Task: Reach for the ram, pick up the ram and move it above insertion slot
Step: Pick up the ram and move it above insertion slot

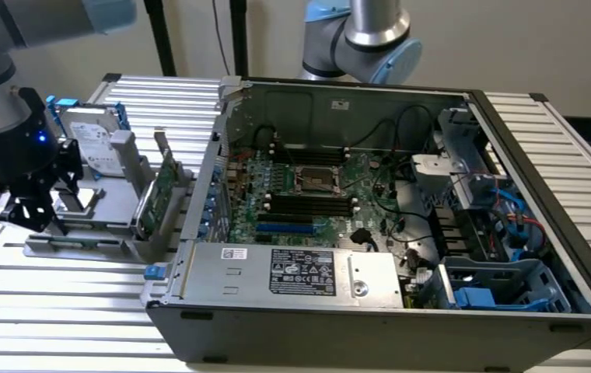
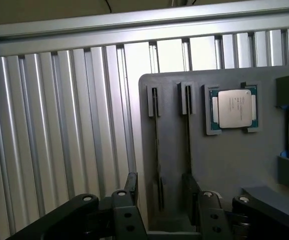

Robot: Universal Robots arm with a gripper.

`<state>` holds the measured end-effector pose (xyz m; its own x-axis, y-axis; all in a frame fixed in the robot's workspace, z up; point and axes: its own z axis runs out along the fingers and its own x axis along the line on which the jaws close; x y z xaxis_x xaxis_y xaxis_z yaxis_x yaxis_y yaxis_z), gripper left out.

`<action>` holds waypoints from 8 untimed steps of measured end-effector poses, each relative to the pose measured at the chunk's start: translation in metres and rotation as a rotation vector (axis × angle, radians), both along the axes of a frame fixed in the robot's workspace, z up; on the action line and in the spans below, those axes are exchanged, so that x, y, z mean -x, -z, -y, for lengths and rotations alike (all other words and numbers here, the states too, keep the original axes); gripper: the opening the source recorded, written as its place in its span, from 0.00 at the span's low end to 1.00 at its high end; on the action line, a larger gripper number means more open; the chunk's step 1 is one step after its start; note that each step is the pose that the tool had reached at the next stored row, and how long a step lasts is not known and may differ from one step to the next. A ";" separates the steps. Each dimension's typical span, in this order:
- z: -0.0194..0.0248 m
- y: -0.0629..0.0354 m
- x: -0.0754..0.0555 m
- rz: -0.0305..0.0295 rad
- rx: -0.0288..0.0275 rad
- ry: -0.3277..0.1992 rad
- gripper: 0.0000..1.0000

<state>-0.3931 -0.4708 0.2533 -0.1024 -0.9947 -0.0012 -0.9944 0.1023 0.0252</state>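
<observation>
Ram [image 2: 157, 150] shows edge-on as a thin, long, dark line standing in a narrow groove of the flat grey plastic holder plate [image 2: 234, 165]. It runs into the gap of the black two-fingered end effector [image 2: 162, 192], between its fingers [image 2: 130, 187]. Its green face cannot be made out from this angle. The end effector is spread wide and has hold of nothing.

For a good grasp, I judge the stick should sit centred in the gap. The approach should run straight along the groove and the fingers should close on the flat faces near mid-length, so the stick comes out upright without scraping the groove brackets.

A second matching groove [image 2: 188, 140] lies just beside the other finger, so that finger has little spare room. Beyond it, a square silver processor with a green border [image 2: 233, 107] sits in its recess, clear of the grasp.

Past the plate's edge, the ribbed aluminium tabletop [image 2: 59, 125] gives open room on the side away from the case. On the case side stand a silver-grey hard drive with blue tabs [image 1: 93, 136] and a tall green expansion card [image 1: 159, 190]. Their upper edges rise between the end effector and the open dark metal computer case [image 1: 379, 334].
</observation>
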 end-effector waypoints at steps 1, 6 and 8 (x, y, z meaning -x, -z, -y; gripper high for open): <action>0.0004 0.0018 0.000 -0.0001 0.0000 -0.002 0.48; 0.0012 0.0109 0.000 0.0000 0.0000 -0.018 0.48; 0.0012 0.0145 0.000 0.0000 0.0000 -0.024 0.48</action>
<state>-0.3931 -0.4720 0.2388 -0.0780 -0.9969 -0.0013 -0.9966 0.0780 0.0252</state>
